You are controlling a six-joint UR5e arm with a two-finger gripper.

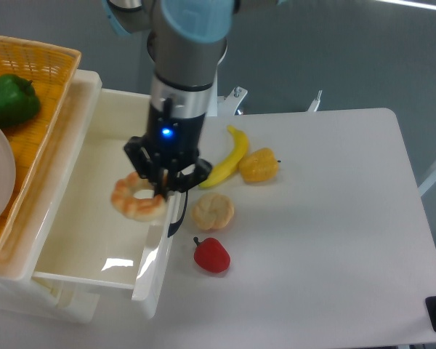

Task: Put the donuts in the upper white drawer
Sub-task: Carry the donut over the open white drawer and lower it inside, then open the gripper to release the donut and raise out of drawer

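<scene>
Your hand [162,187] is clamped on the glazed, ring-shaped donut [136,198], over the glossy white plastic drawer [87,196]; a lumpy bun [214,211] sits beside.

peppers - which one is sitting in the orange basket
The green pepper, lying in the orange basket at upper left. The yellow pepper and red pepper both sit on the white table.

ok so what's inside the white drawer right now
The white drawer looks bare inside, with only glare on its floor. The donut hangs over it in the tool. The arm hides part of the drawer's right side.
</scene>
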